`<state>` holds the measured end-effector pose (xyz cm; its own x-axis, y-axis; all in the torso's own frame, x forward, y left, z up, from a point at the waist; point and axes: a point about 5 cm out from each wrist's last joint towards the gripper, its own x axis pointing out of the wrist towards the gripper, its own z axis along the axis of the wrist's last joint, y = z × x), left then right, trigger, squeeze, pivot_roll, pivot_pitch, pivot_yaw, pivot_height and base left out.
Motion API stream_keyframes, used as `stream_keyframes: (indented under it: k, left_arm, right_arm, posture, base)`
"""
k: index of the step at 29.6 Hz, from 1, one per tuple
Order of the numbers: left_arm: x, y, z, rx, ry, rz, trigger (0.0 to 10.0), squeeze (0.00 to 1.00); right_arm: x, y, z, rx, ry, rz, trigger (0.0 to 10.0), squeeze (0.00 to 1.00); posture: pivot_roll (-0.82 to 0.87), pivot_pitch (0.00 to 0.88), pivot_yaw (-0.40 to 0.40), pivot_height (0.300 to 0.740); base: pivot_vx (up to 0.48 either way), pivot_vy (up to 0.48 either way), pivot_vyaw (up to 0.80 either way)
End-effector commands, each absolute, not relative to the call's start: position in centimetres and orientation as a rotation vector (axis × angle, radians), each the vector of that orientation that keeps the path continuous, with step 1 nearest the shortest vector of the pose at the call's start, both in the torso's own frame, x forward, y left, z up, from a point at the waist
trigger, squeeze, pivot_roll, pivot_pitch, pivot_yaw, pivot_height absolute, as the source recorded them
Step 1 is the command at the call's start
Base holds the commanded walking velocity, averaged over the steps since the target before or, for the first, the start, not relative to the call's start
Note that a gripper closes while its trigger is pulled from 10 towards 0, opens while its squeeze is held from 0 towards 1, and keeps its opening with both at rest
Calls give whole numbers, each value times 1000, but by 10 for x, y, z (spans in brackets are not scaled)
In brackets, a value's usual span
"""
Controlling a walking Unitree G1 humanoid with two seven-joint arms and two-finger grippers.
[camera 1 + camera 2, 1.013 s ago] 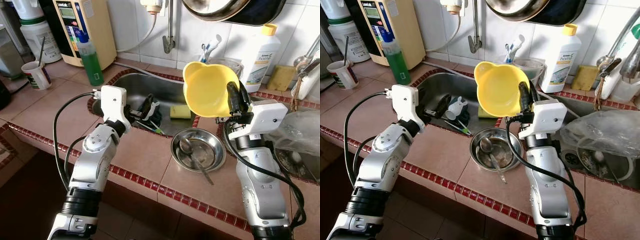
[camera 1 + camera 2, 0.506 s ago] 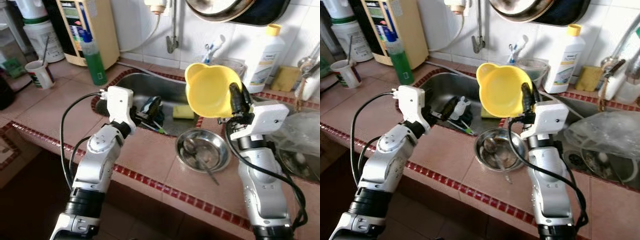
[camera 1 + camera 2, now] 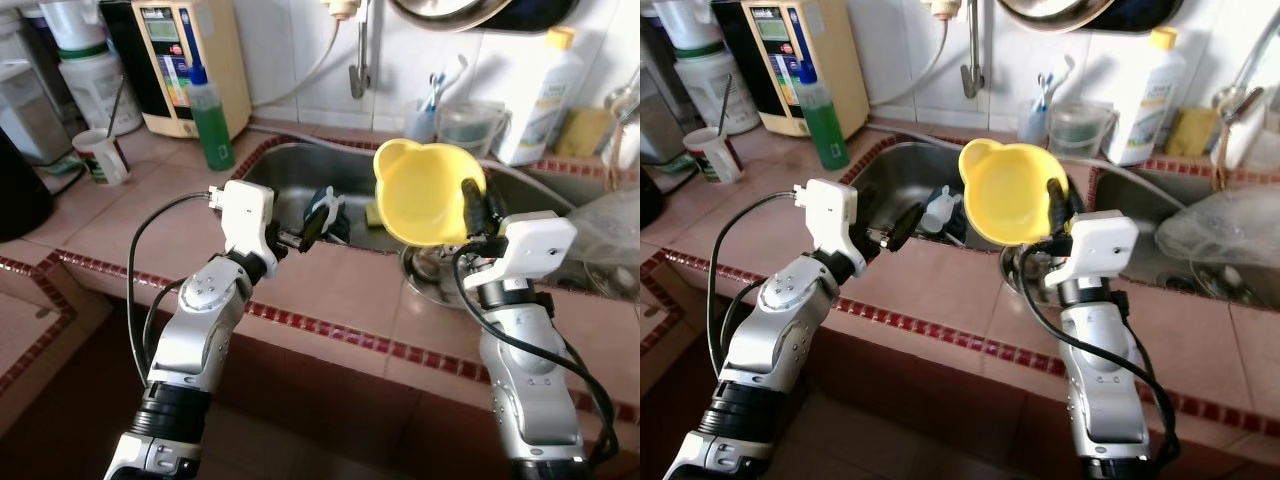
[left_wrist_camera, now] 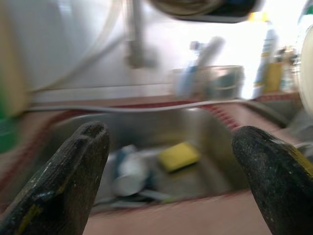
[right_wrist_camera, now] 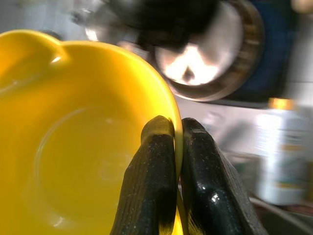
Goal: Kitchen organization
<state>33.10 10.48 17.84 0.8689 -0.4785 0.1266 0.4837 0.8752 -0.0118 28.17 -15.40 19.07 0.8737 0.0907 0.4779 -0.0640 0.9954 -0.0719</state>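
My right gripper (image 3: 473,208) is shut on the rim of a yellow bowl (image 3: 424,193), holding it upright and tilted above a steel bowl (image 3: 432,275) on the counter. The right wrist view shows both black fingertips (image 5: 159,161) pinching the yellow bowl (image 5: 83,142) at its edge. My left gripper (image 3: 312,221) stands open at the near edge of the sink (image 3: 300,170), with nothing between its fingers. In the sink lie a yellow sponge (image 4: 178,155) and a whitish cup (image 4: 130,171).
A green soap bottle (image 3: 211,120), a beige appliance (image 3: 185,55) and a mug (image 3: 103,157) stand at the back left. A white detergent bottle (image 3: 547,85), a toothbrush cup (image 3: 424,115) and a clear container (image 3: 468,125) line the back wall. A pan (image 3: 1090,12) hangs above.
The camera has pulled back and the whole scene shifted away. The yellow bowl stays in the right gripper, now lower against the steel bowl. The left gripper remains open by the sink.
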Motion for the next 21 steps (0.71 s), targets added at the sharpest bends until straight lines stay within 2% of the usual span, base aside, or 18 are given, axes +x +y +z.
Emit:
stream_keyframes:
  k: [1, 21]
  left_arm:
    - [330, 107, 181, -34, -137, -498, 10000, 0]
    - [325, 106, 178, -10, -117, -539, 10000, 0]
  right_arm:
    - [282, -150, 199, -60, -537, 98, 10000, 0]
    - [282, -146, 194, -65, -519, 116, 10000, 0]
  posture:
    - [-197, 0, 68, 711]
    - [-188, 0, 66, 711]
  base:
    - [0, 0, 0]
    - [0, 0, 0]
